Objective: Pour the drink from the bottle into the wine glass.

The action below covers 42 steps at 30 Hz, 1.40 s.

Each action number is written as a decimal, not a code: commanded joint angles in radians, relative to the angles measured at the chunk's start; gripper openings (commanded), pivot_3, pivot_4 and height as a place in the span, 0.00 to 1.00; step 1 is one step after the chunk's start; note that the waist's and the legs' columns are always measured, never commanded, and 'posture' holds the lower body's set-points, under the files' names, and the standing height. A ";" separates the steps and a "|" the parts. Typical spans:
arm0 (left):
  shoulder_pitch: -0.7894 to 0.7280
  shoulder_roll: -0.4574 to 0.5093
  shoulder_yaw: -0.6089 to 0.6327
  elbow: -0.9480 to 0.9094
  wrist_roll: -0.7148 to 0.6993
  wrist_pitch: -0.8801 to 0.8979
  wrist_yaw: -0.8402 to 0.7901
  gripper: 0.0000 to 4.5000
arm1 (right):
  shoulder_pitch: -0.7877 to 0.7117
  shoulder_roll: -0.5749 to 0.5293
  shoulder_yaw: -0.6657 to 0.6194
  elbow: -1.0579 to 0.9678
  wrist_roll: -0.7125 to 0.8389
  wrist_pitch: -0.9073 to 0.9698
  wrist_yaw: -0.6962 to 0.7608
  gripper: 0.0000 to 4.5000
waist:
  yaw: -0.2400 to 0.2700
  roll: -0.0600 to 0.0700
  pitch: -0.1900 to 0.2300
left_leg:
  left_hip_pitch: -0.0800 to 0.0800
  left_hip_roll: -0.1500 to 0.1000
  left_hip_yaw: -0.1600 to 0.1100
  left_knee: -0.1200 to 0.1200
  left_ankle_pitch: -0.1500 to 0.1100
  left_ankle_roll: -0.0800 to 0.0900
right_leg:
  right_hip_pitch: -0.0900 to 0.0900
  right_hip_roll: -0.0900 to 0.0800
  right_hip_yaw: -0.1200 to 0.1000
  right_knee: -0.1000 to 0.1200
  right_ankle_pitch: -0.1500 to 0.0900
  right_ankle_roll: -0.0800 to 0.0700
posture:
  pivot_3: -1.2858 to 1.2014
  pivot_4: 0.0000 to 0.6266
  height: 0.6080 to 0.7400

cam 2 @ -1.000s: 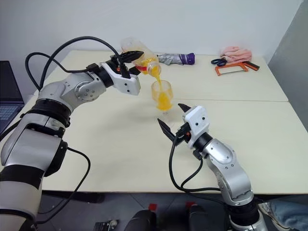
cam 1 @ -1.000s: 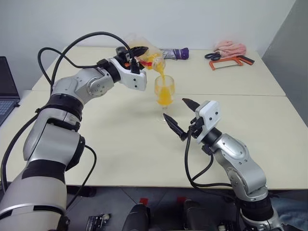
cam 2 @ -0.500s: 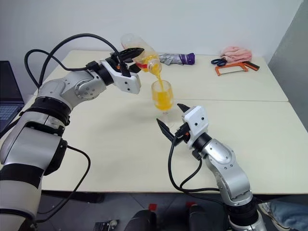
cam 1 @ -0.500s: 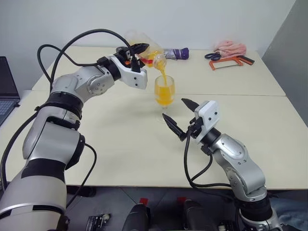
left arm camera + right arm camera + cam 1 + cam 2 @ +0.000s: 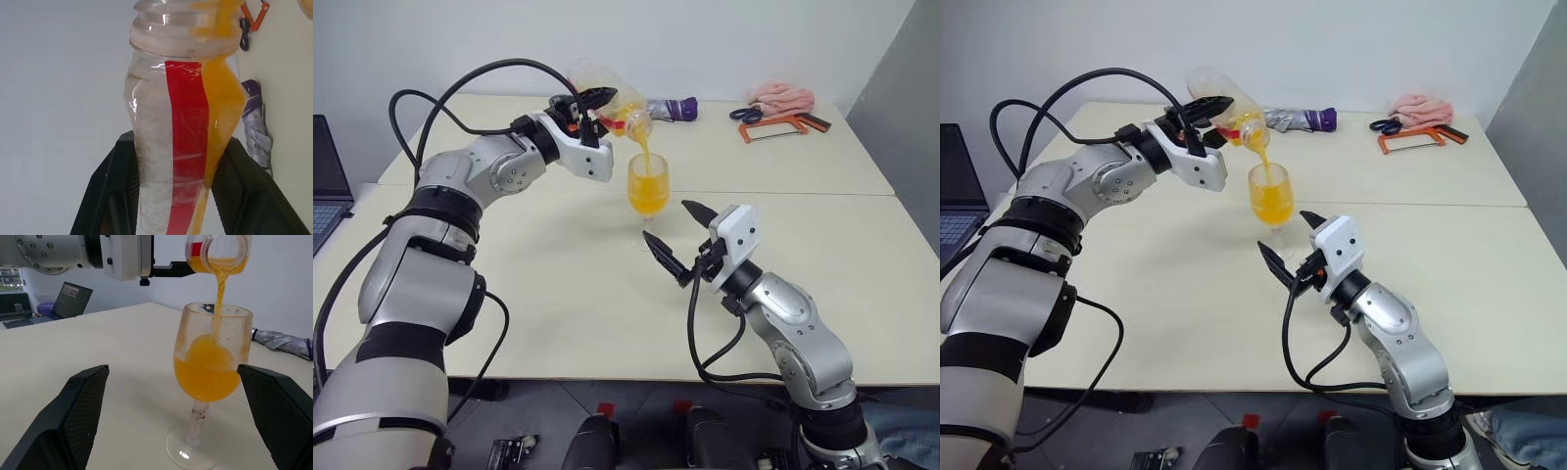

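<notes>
I see the broad cream-coloured table [image 5: 558, 294] spread under both arms; on its far edge lie a folded grey-and-purple umbrella [image 5: 674, 109], a crumpled pink cloth [image 5: 781, 96], an orange-framed hacksaw [image 5: 781, 125] and dark-handled scissors [image 5: 745, 114], and a dark laptop [image 5: 327, 186] sits off the table's left side; my left gripper [image 5: 595, 106] is raised over the middle of the table with its two black fingers clenched on the small clear plastic bottle with a red label stripe [image 5: 612, 93], gripping it across the body; the bottle is tipped mouth-down towards the right, its uncapped neck directly above the clear stemmed wine glass [image 5: 648, 196]; my right gripper [image 5: 680, 240] hangs just in front of the glass with its jaws spread wide and released, grasping nothing, one finger on each side of the glass's bowl without touching it; the glass stands upright on the table near its centre; the translucent orange-yellow drink [image 5: 208, 374] fills the lower part of the bowl, a thin stream runs from the bottle mouth down into it, and a remainder lies along the bottle's lower side.
</notes>
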State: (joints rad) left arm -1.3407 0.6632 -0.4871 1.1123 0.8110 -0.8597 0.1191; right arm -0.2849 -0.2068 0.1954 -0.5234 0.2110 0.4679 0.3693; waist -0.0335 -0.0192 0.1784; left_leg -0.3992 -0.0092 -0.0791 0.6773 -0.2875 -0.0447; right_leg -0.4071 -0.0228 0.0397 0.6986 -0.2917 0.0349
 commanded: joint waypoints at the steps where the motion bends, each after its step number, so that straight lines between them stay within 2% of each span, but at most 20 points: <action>1: -0.042 0.013 0.004 -0.005 -0.001 -0.003 0.020 0.37 | -0.003 0.002 -0.002 -0.033 0.008 -0.006 0.000 1.00 | 0.000 0.000 0.000 | 0.000 0.000 0.000 0.000 0.000 0.000 | 0.000 0.000 0.000 0.000 0.000 0.000 | 0.52 0.24 1.00; 12: -0.031 -0.005 0.029 0.013 -0.058 -0.002 -0.034 0.37 | -0.004 0.006 -0.002 -0.033 0.004 -0.016 -0.007 1.00 | 0.000 0.000 0.000 | 0.000 0.000 0.000 0.000 0.000 0.000 | 0.000 0.000 0.000 0.000 0.000 0.000 | 0.52 0.24 1.00; 18: 0.005 -0.041 0.098 0.004 -0.201 -0.002 -0.161 0.37 | -0.014 0.020 -0.016 -0.029 -0.008 -0.044 -0.025 1.00 | -0.001 0.000 0.000 | 0.000 0.000 0.000 0.000 0.000 0.000 | 0.000 0.000 0.000 0.000 0.000 0.000 | 0.52 0.24 1.00; 25: 0.107 -0.119 0.270 -0.059 -0.513 0.104 -0.460 0.37 | -0.028 0.006 -0.013 -0.016 -0.023 -0.085 -0.011 1.00 | -0.006 0.000 0.000 | 0.000 0.000 0.000 0.001 0.000 -0.001 | 0.000 0.000 0.000 0.001 0.000 0.000 | 0.52 0.24 1.00; 31: 0.296 -0.148 0.459 -0.305 -0.816 0.439 -0.639 0.37 | -0.063 -0.038 -0.020 -0.014 0.056 -0.061 0.101 1.00 | -0.024 0.000 0.000 | 0.001 0.002 -0.003 0.001 0.001 -0.001 | 0.000 0.000 0.001 0.002 0.000 0.000 | 0.52 0.24 1.00; 37: 0.493 -0.112 0.626 -0.567 -1.012 0.812 -0.663 0.37 | -0.138 -0.134 0.019 -0.025 0.161 0.029 0.268 1.00 | -0.031 0.000 0.000 | 0.001 0.003 -0.004 0.002 0.000 0.000 | 0.000 0.000 0.001 0.004 0.000 0.000 | 0.52 0.24 1.00; 42: 0.593 -0.086 0.722 -0.672 -1.101 0.993 -0.645 0.37 | -0.214 -0.149 0.061 0.013 0.154 0.079 0.293 1.00 | -0.032 0.000 0.000 | 0.002 0.003 -0.005 0.002 0.000 0.000 | 0.000 0.000 0.000 0.006 0.000 0.000 | 0.52 0.24 1.00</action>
State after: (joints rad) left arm -0.7415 0.5566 0.2029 0.5115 -0.2599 0.1054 -0.5338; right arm -0.4722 -0.3584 0.2499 -0.4989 0.3570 0.5387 0.6533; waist -0.0654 -0.0194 0.1780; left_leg -0.3972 -0.0061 -0.0847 0.6797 -0.2874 -0.0448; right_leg -0.4073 -0.0232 0.0400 0.7050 -0.2917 0.0347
